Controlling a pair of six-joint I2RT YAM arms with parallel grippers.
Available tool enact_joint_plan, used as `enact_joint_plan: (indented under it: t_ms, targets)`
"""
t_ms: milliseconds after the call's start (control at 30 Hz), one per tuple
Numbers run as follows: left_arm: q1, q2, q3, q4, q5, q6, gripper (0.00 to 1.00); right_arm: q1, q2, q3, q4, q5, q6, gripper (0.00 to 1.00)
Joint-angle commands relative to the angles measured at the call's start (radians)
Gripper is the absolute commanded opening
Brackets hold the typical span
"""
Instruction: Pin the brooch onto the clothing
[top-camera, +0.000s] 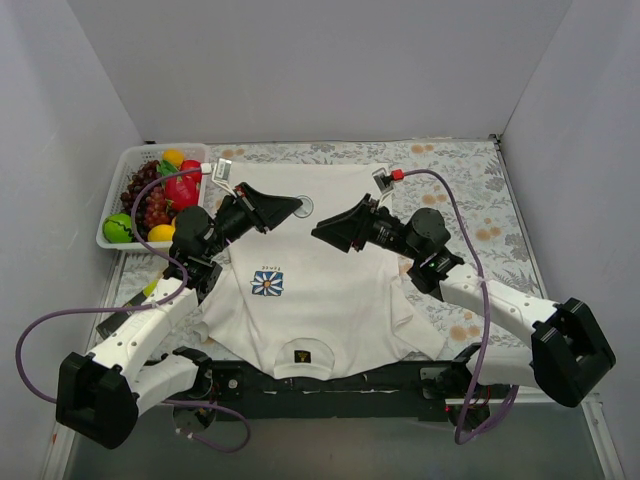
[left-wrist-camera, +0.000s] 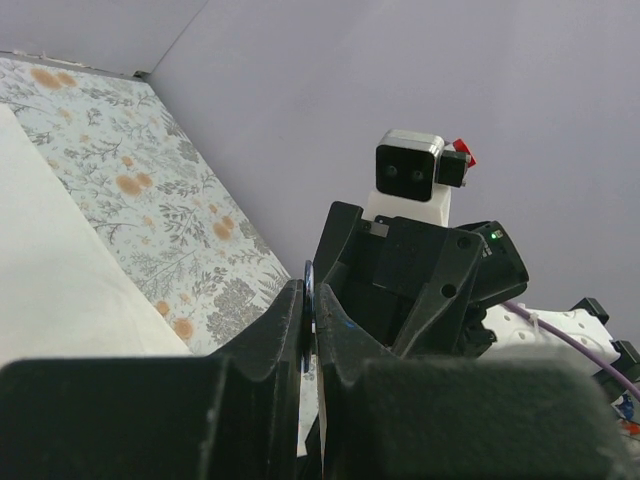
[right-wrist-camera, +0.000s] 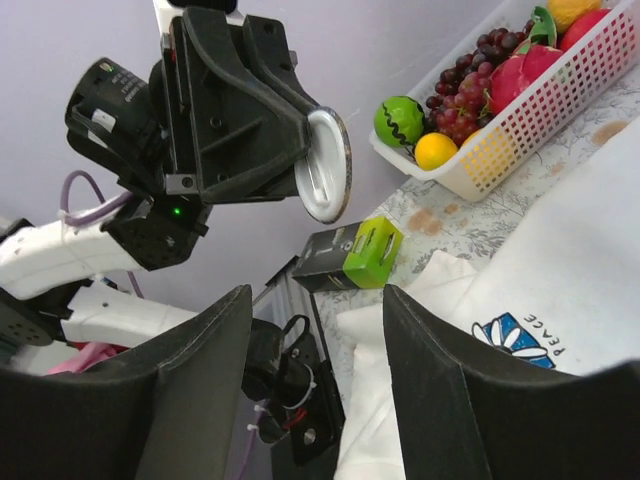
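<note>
Lying on a floral tablecloth (top-camera: 500, 200) between grey walls (top-camera: 320, 60), T-shirt (top-camera: 330, 290); left claw (top-camera: 295, 207) grasping brooch (right-wrist-camera: 322, 168), right claw (top-camera: 318, 232) released.

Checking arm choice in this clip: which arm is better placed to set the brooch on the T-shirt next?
Probably left. The left gripper is shut on the brooch, holding it raised over the T-shirt. The right gripper faces it, open and empty, so it would need a handover first.

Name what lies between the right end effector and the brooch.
Only air: in the right wrist view, the left end effector holds the brooch unobstructed before the right end effector.
</note>
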Motion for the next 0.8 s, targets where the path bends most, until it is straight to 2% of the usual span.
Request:
enact_joint_plan:
  t_ms: [0, 100, 333, 467, 533, 667, 700, 767]
  targets:
    - [0.0, -0.034, 0.014, 0.011, 0.024, 0.025, 0.0, -0.003, 0.012, 0.086, 0.077, 0.0, 0.073, 0.61]
    - [0.0, -0.036, 0.017, 0.016, 0.043, 0.026, 0.0, -0.003, 0.039, 0.114, 0.075, 0.004, 0.09, 0.56]
    - [0.0, -0.057, 0.014, 0.014, 0.052, 0.031, 0.0, -0.004, 0.098, 0.186, 0.006, 0.02, 0.094, 0.55]
    - [0.0, -0.057, 0.008, 0.022, 0.058, 0.025, 0.0, -0.004, 0.105, 0.199, -0.015, 0.033, 0.091, 0.42]
    - [-0.002, -0.057, 0.011, 0.022, 0.06, 0.026, 0.0, -0.006, 0.108, 0.189, 0.002, 0.033, 0.097, 0.41]
    - [0.0, -0.05, 0.017, 0.02, 0.075, 0.028, 0.0, -0.015, 0.107, 0.166, 0.057, 0.033, 0.125, 0.18]
    - [0.0, -0.047, 0.017, 0.019, 0.08, 0.028, 0.0, -0.013, 0.107, 0.164, 0.074, 0.033, 0.131, 0.17]
    - [0.0, -0.04, 0.02, 0.005, 0.087, 0.029, 0.0, -0.015, 0.114, 0.172, 0.086, 0.017, 0.136, 0.01]
